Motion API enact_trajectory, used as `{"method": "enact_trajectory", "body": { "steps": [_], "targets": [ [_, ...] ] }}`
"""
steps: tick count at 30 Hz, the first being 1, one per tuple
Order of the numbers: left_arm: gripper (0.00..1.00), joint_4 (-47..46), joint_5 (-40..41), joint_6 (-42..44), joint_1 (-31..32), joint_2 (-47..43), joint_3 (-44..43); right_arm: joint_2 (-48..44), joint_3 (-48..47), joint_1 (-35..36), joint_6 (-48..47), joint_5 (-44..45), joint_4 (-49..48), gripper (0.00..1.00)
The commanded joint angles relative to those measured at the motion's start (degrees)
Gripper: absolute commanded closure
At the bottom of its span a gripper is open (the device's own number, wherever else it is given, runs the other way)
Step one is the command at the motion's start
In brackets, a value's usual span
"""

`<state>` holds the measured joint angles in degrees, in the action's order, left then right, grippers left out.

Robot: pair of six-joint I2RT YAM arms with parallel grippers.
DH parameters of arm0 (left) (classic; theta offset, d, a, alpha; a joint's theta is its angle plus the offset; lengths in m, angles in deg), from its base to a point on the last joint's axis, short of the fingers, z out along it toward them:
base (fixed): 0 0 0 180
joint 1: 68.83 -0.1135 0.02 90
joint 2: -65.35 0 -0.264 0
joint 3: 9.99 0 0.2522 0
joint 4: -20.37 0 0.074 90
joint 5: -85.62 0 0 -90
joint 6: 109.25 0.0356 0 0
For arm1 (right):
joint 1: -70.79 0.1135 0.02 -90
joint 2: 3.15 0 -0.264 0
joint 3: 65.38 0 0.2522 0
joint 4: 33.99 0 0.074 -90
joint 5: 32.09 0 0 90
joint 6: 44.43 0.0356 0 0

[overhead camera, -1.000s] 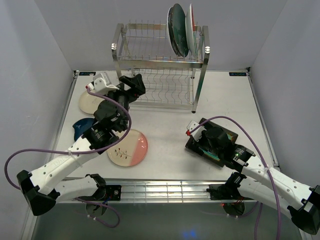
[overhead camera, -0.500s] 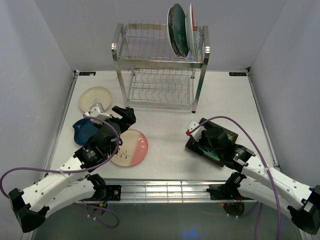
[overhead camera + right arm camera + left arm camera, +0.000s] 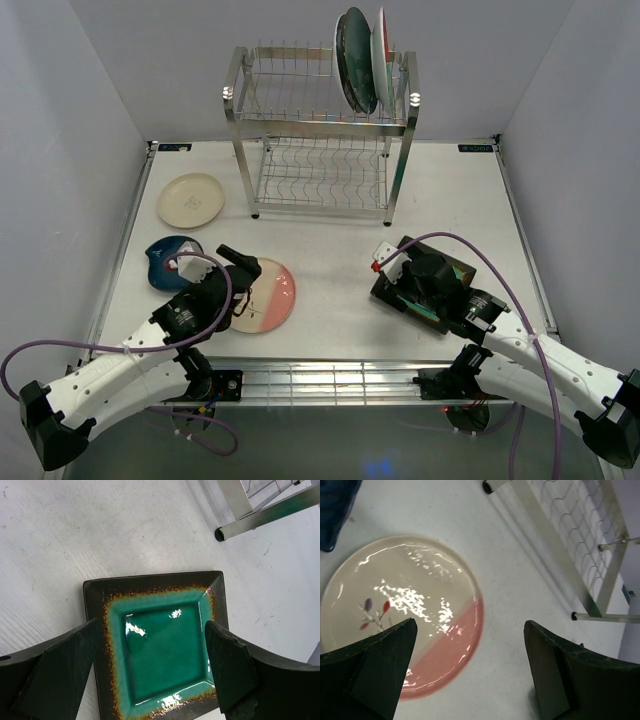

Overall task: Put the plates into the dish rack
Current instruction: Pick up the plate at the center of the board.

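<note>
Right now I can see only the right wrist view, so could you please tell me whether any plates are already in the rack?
Observer: Yes, I can make out three, a dark teal plate between a white-rimmed plate and a white plate, standing upright at the right end of the rack's top shelf.
Operator: Thank you. Where is the other arm?
Observer: The left arm has its jaws open above the pink-and-cream plate, near the front left of the table.
Operator: Are more plates lying on that side?
Observer: Yes, a cream plate lies left of the rack, and a dark blue plate lies in front of it, beside the left arm.
</note>
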<state>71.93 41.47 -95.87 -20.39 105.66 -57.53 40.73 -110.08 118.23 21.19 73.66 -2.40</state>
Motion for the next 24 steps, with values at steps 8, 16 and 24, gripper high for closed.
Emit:
{"method": "enact_trajectory", "body": {
  "steps": [8,16,24],
  "targets": [
    [0.06,25.7,-2.1,-27.8,-0.4,6.2,-3.5,0.2,0.4,1.5,0.3,0.1,-1.7,0.1],
    [0.18,27.1,-4.9,-33.7,-0.4,-1.5,2.1,0.4,0.4,2.0,0.3,0.6,-1.8,0.1],
    [0.19,27.8,-6.3,-36.9,-0.4,-1.4,5.1,0.5,0.4,2.7,0.3,1.0,-1.8,0.1]
  ]
}}
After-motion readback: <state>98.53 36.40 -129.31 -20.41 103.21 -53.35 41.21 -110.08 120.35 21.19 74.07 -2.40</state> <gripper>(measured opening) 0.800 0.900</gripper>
